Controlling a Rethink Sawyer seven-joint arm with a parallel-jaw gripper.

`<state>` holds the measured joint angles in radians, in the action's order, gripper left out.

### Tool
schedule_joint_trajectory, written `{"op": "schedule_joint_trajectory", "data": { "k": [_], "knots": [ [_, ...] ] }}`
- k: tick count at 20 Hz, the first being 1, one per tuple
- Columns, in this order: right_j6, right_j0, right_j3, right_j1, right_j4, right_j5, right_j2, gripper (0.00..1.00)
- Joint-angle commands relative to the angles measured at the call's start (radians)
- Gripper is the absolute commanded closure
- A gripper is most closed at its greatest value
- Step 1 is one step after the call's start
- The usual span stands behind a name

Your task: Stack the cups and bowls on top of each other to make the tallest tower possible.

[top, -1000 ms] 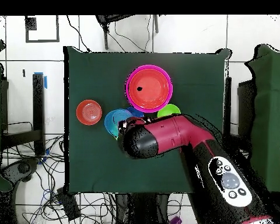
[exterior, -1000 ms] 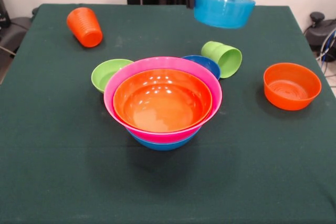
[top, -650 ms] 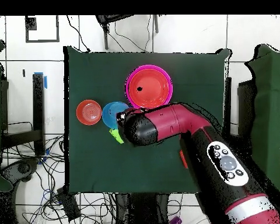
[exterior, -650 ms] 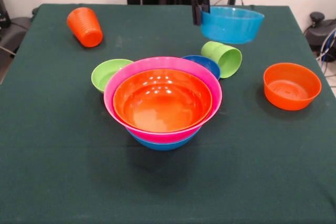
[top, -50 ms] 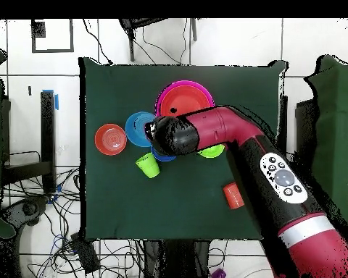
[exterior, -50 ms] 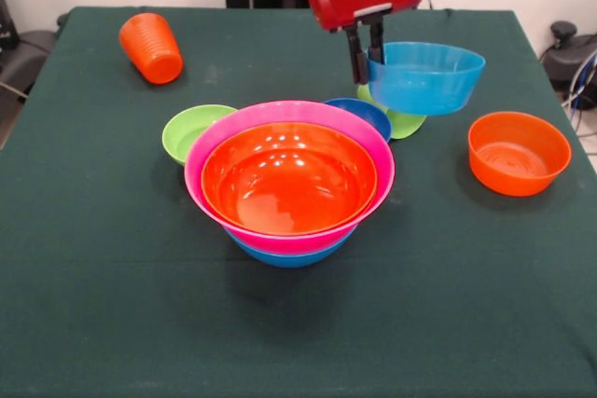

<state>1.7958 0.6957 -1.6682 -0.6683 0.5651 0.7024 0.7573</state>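
The light-blue bowl point(exterior, -50 ms: 426, 76), pinched at its rim by the gripper point(exterior, -50 ms: 366, 55), has come lower and nearer the tower point(exterior, -50 ms: 289, 179) than a moment ago, now hiding most of the lime-green cup point(exterior, -50 ms: 403, 121). All sits on a dark green tablecloth point(exterior, -50 ms: 112, 305); cables litter the white floor point(top, -50 ms: 39, 210).

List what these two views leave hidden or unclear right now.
- Lime-green cup, front view: mostly hidden behind the light-blue bowl held by the gripper.
- Small dark-blue bowl, front view: only its far rim shows past the tower; overhead, the arm covers most of it.
- Gripper, overhead view: hidden under the arm.
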Motion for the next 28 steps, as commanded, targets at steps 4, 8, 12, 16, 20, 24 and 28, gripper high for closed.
{"op": "schedule_joint_trajectory", "data": {
  "k": [4, 8, 12, 16, 20, 24, 28],
  "knots": [
    [-0.402, 0.023, 0.191, 0.067, 0.069, 0.182, 0.048, 1.00],
    [-0.444, 0.031, 0.232, 0.089, 0.095, 0.183, 0.057, 1.00],
    [-0.483, 0.023, 0.253, 0.087, 0.106, 0.197, 0.059, 1.00],
    [-0.508, 0.020, 0.267, 0.086, 0.112, 0.198, 0.056, 1.00],
    [-0.525, 0.014, 0.292, 0.094, 0.112, 0.204, 0.055, 1.00],
    [-0.547, 0.010, 0.314, 0.103, 0.116, 0.207, 0.056, 1.00],
    [-0.552, 0.011, 0.323, 0.112, 0.114, 0.199, 0.052, 1.00]
  ]
}}
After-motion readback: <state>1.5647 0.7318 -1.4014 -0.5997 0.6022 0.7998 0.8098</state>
